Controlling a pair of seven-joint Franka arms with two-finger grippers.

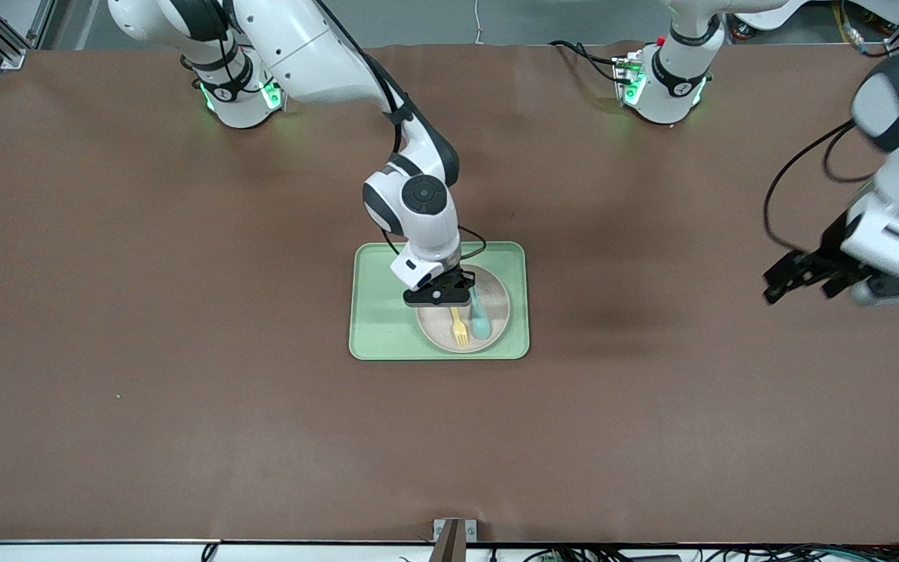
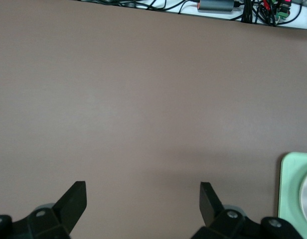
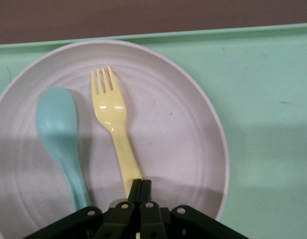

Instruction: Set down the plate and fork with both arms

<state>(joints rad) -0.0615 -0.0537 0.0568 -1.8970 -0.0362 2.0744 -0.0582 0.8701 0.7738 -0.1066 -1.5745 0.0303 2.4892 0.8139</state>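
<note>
The pale plate [image 1: 498, 306] lies on the light green tray [image 1: 381, 312], toward the tray's left-arm end. The yellow fork [image 1: 460, 329] lies flat on the plate beside a teal spoon [image 1: 481, 321]. My right gripper [image 1: 440, 297] is over the plate at the fork's handle end. In the right wrist view its fingers [image 3: 141, 186] are shut together just above the handle of the fork [image 3: 111, 107], with nothing between them; the plate [image 3: 178, 129] and spoon [image 3: 56, 119] show there too. My left gripper [image 1: 801, 285] is open and empty over bare table at the left arm's end [image 2: 143, 199].
The brown table cover [image 1: 184, 351] spreads around the tray. The tray's edge [image 2: 293, 189] shows at one side of the left wrist view. Cables lie along the table edge nearest the front camera [image 2: 213, 6].
</note>
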